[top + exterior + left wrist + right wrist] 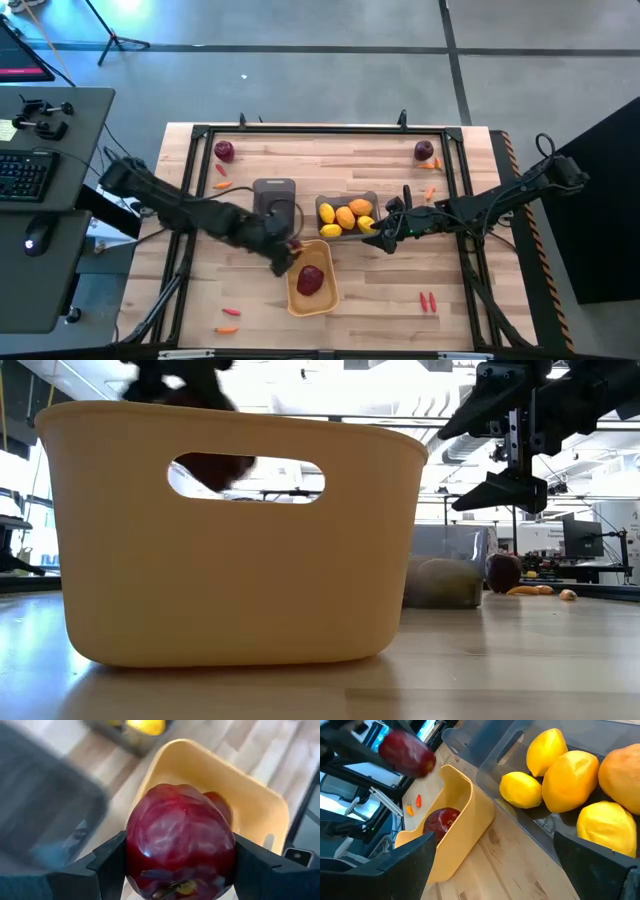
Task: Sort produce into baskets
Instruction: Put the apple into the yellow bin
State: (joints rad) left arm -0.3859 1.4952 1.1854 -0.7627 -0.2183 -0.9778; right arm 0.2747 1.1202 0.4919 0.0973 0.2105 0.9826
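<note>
Dark red fruit (180, 840) is clamped between the left gripper (290, 255) fingers, poised above the yellow-orange bin (325, 298) at its far left rim; the drop lies straight down. One red fruit (440, 820) already sits inside, seen from the right wrist. Right gripper (385, 235) hangs spread wide and empty, apparently just beside the grey bin (520, 827) of yellow and orange fruit.

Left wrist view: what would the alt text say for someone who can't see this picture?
A dark red fruit, gripped on both sides by the left claw, fills the picture. Behind it sits a yellow-orange basket, with a grey basket holding a yellow fruit farther back on the wooden table.
</note>
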